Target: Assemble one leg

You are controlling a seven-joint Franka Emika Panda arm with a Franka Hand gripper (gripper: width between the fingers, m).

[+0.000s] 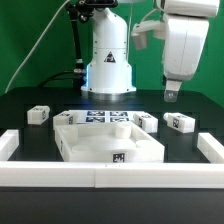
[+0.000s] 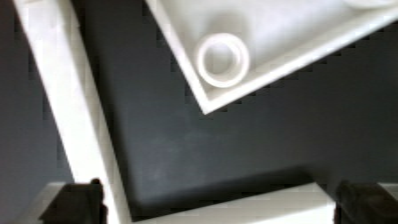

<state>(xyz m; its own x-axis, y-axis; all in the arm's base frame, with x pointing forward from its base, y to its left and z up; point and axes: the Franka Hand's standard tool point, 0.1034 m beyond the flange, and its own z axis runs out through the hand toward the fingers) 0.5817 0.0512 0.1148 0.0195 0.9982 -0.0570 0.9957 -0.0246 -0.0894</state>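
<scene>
My gripper (image 1: 171, 96) hangs high over the table toward the exterior view's right, open and empty. In the wrist view the gripper (image 2: 217, 203) shows two dark fingertips (image 2: 71, 200) far apart with nothing between them. Small white legs with black-and-white tags lie on the black table: two (image 1: 38, 115) at the left, two (image 1: 148, 120) (image 1: 180, 123) at the right, below the gripper. The big white square tabletop (image 1: 100, 142) lies in the middle. Its corner with a round recessed hole (image 2: 222, 60) shows in the wrist view.
The marker board (image 1: 100, 117) lies behind the tabletop, before the robot's white base (image 1: 108, 60). White rails border the table at the front (image 1: 110, 175), left (image 1: 8, 145) and right (image 1: 212, 150). A white rail (image 2: 71, 110) also crosses the wrist view.
</scene>
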